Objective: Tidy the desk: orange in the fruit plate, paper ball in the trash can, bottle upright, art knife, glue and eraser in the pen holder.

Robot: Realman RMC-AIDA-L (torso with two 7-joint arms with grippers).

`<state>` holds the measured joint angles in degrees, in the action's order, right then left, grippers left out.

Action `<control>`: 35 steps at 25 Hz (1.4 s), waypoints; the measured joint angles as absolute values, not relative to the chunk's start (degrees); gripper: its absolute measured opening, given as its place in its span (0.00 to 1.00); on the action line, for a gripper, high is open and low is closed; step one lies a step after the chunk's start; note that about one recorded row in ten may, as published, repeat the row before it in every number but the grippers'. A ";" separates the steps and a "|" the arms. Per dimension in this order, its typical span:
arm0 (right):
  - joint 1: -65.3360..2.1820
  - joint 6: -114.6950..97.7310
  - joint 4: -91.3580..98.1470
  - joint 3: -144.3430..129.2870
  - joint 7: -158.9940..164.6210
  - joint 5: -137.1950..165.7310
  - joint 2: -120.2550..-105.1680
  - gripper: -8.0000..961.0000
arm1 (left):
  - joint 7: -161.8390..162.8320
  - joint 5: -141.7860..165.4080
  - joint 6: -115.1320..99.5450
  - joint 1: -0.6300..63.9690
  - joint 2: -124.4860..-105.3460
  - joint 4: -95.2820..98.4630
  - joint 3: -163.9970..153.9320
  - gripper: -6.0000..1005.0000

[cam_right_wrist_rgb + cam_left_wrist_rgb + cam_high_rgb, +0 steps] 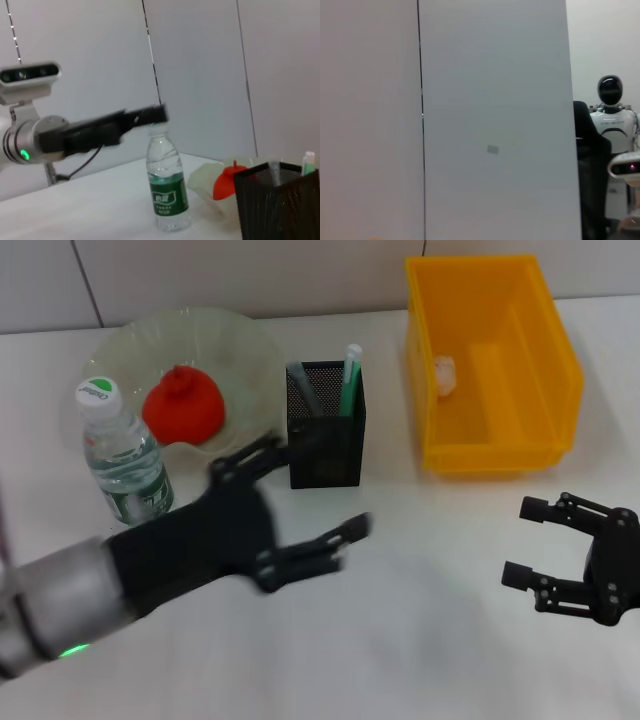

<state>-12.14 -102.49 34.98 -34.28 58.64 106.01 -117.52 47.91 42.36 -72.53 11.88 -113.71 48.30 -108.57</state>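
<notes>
left hand point(290, 510) open, empty, mid-frame | right hand point(560, 555) open, lower right | orange point(182, 405) in fruit plate point(240, 340), bottle point(122, 455) upright | next: likely withdraw, nothing left on tabletop point(420, 640)

1. You are looking at a robot lab or test room, not a home or a working office.
2. A plain white table point(420, 640) bears a staged desk set: a black mesh pen holder point(327, 425), a yellow trash can point(490, 365) of the workshop parts-bin kind, a water bottle point(123, 455) and a glass fruit plate point(180, 335).
3. Behind the table you see bare pale wall panels point(490, 100) with thin seams.
4. In the left wrist view, a white humanoid robot point(612, 120) with a black head stands beyond the panel's edge.
</notes>
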 joint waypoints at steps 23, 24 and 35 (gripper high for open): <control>-16.39 -105.20 30.87 -35.24 54.16 113.05 -119.00 0.87 | 53.26 68.05 -80.91 21.69 -114.51 23.11 -90.33 0.86; -16.53 -105.15 30.86 -35.25 54.22 113.05 -118.98 0.87 | 53.32 68.07 -80.95 21.69 -114.47 23.11 -90.19 0.86; -17.73 -103.59 29.93 -35.24 54.32 113.87 -119.00 0.87 | 53.39 68.05 -80.94 21.40 -114.41 22.64 -85.97 0.86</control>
